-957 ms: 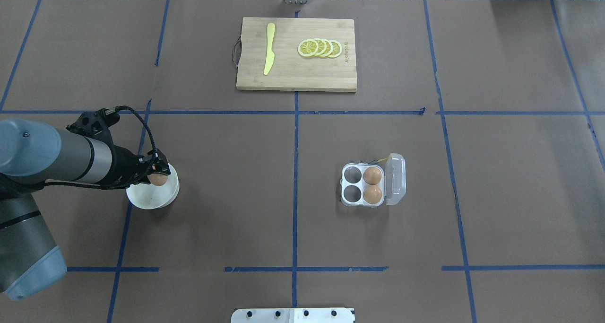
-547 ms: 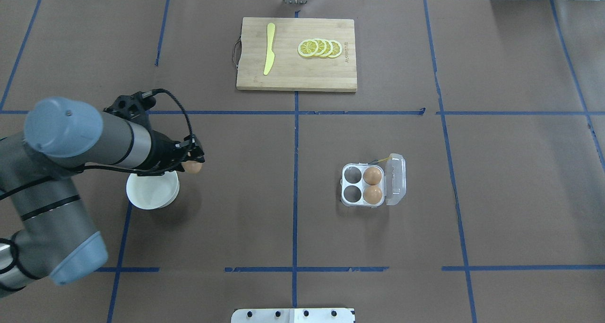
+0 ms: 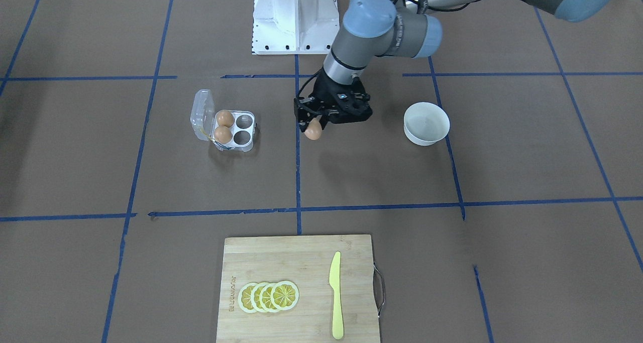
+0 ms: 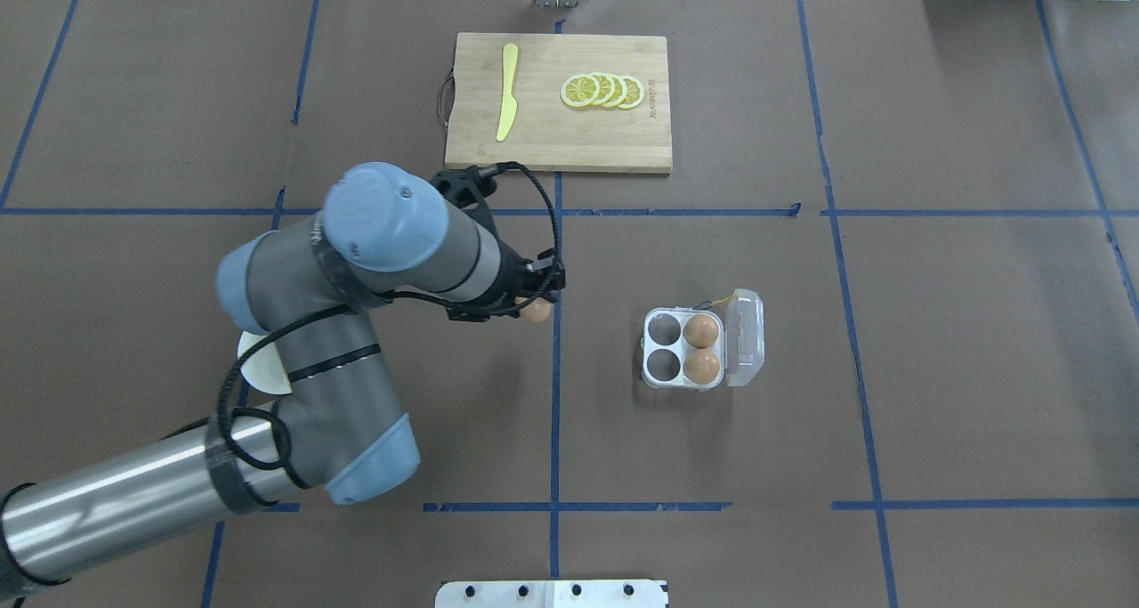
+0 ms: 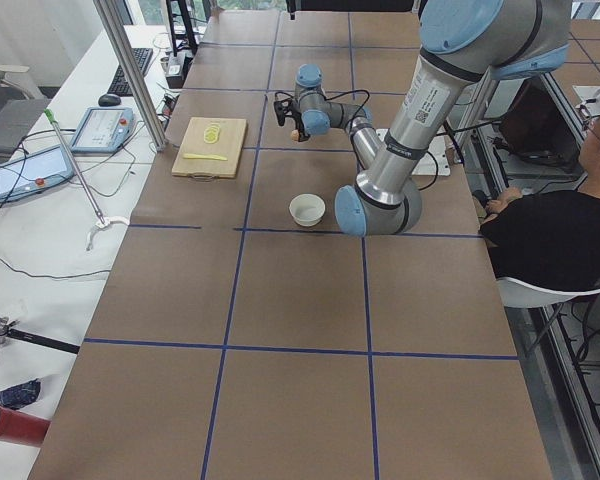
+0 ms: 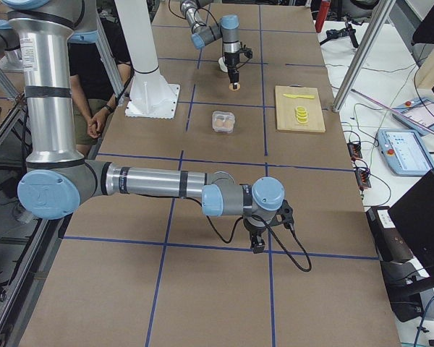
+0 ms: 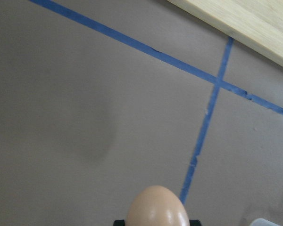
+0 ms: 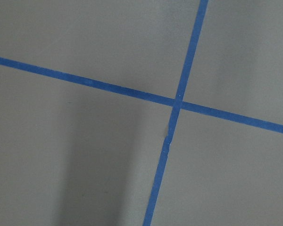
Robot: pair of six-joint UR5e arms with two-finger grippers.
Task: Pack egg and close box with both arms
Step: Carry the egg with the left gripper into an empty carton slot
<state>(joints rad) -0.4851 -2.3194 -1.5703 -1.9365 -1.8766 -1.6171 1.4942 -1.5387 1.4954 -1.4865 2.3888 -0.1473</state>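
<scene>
My left gripper [image 4: 535, 306] is shut on a tan egg [image 4: 537, 312] and holds it above the table, at the centre tape line, left of the box. It shows in the front-facing view [image 3: 314, 127] with the egg [image 3: 313, 131], and the egg fills the bottom of the left wrist view [image 7: 157, 208]. The clear box [image 4: 746, 337] stands open, lid to the right, with two eggs [image 4: 701, 330] in its right cells and two left cells empty. My right gripper [image 6: 257, 244] shows only in the exterior right view, far from the box; I cannot tell if it is open or shut.
A white bowl [image 3: 426, 123] stands behind the left arm, half hidden in the overhead view [image 4: 258, 369]. A wooden cutting board [image 4: 559, 141] with a yellow knife [image 4: 507, 92] and lemon slices [image 4: 602, 91] lies at the far side.
My left arm has carried the egg from over the white bowl to the right, up to the centre tape line, closer to the box. The box has not moved.
</scene>
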